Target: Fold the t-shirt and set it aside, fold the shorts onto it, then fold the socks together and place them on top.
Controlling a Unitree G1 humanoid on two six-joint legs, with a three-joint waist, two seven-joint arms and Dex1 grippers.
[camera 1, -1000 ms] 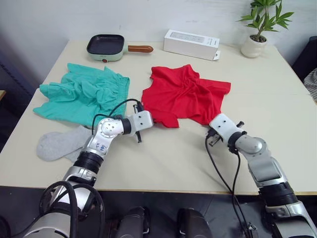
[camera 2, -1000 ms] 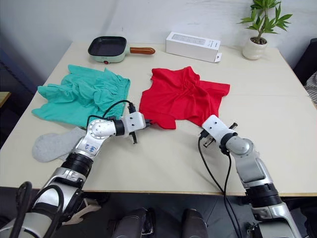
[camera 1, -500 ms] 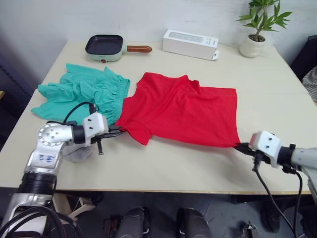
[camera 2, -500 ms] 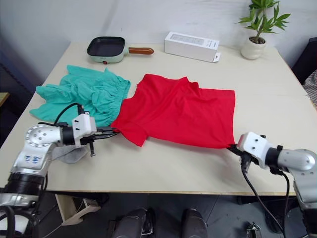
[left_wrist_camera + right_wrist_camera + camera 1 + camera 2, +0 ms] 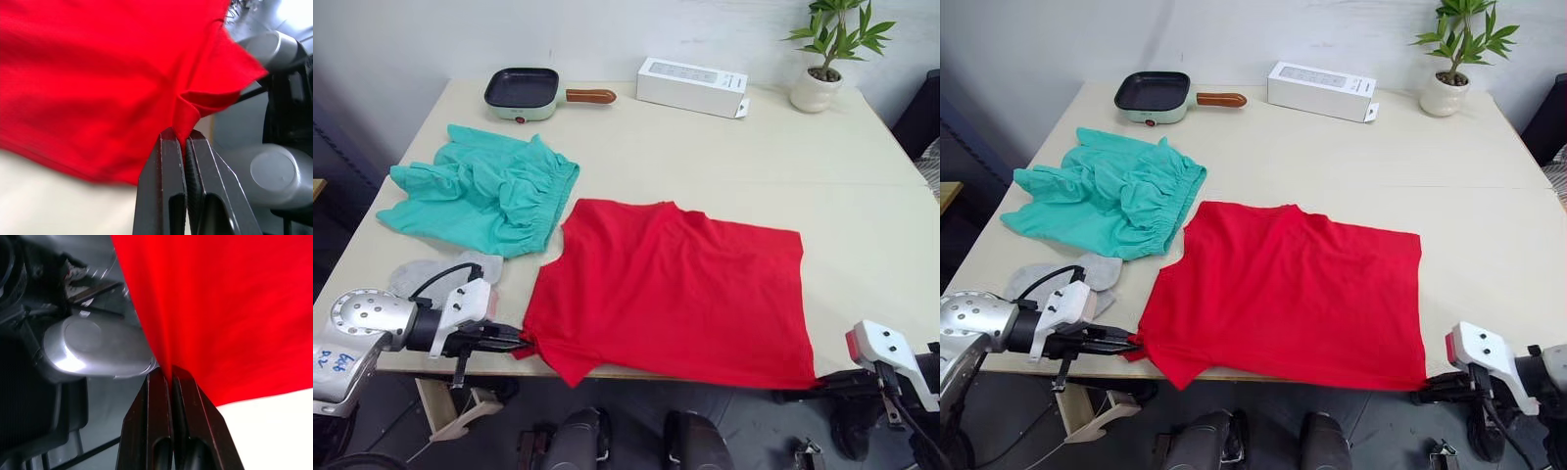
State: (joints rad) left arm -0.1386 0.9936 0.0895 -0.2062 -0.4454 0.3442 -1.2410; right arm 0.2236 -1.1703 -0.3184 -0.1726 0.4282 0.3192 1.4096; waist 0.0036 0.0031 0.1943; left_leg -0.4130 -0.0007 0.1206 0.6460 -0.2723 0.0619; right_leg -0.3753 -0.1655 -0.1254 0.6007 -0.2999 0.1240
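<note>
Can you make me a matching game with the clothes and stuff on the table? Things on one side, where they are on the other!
Things:
1. t-shirt
2. shorts
3. socks
4. pan

Places:
A. far edge of the table, beside the white box
B. spread flat, pinched at both near corners
C. bunched, on the robot's left
D. near the left edge, just nearer than the shorts

Pairs: 1-B, 2-C, 3-D, 4-A

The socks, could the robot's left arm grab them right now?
Probably not yet. The left gripper is shut on the t-shirt, so it would have to let go first. The socks lie close beside that arm with nothing on top of them.
</note>
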